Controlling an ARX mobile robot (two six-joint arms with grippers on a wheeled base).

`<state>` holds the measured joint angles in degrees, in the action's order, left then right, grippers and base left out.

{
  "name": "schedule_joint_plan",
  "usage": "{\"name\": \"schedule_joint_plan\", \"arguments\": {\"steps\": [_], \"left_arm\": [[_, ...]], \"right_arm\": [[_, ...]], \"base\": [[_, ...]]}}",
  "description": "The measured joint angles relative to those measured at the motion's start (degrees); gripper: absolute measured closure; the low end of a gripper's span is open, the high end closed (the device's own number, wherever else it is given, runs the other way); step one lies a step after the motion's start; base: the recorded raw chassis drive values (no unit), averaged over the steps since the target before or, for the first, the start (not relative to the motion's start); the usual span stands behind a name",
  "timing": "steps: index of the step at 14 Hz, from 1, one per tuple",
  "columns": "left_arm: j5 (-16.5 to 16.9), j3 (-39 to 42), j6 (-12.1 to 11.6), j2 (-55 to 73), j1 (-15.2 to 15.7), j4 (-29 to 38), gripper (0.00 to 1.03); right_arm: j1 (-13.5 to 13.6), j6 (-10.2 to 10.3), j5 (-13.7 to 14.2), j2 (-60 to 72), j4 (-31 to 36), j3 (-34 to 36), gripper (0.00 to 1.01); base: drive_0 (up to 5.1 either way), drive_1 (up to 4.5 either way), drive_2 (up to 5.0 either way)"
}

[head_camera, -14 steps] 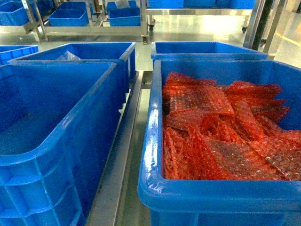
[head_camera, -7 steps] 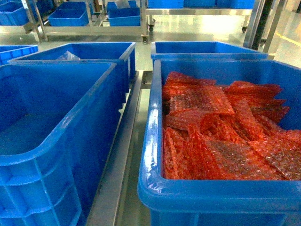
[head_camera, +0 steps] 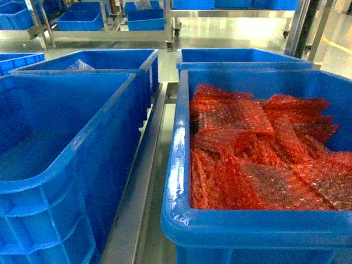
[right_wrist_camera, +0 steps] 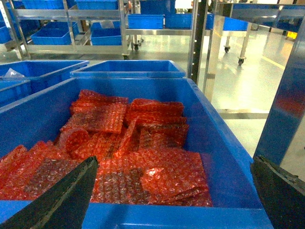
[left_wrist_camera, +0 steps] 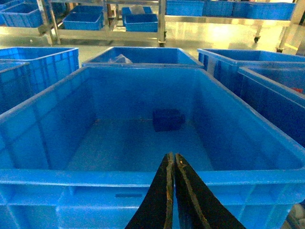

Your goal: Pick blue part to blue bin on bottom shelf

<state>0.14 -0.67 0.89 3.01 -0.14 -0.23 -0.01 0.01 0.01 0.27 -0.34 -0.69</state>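
The dark blue part lies on the floor of a large blue bin, near its far wall. My left gripper is shut and empty, its tips hovering just over that bin's near rim, short of the part. The same bin fills the left of the head view, where the part is hidden. A flat steel rail of the bottom shelf runs beside it. My right gripper is open above the near rim of a second blue bin. Neither gripper shows in the head view.
The right bin holds several red bubble-wrap bags. More blue bins stand behind both. Steel racks with smaller blue bins line the far side of a glossy floor. A steel upright rises at the right.
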Motion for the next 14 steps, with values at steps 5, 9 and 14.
{"name": "schedule_joint_plan", "arguments": {"steps": [5,9,14], "left_arm": [[-0.2,0.0,-0.1,-2.4,0.0,0.0,1.01],[-0.2,0.0,-0.1,-2.4,0.0,0.0,0.6],[-0.2,0.0,-0.2,-2.4,0.0,0.0,0.04]], "right_arm": [[0.0,0.0,0.0,0.0,0.1,0.0,0.03],[0.0,0.0,0.0,0.0,0.1,0.0,0.03],[0.0,0.0,0.0,0.0,0.1,0.0,0.03]], "base": [[0.0,0.0,0.0],[0.0,0.0,0.0],[0.0,0.0,0.0]]}}
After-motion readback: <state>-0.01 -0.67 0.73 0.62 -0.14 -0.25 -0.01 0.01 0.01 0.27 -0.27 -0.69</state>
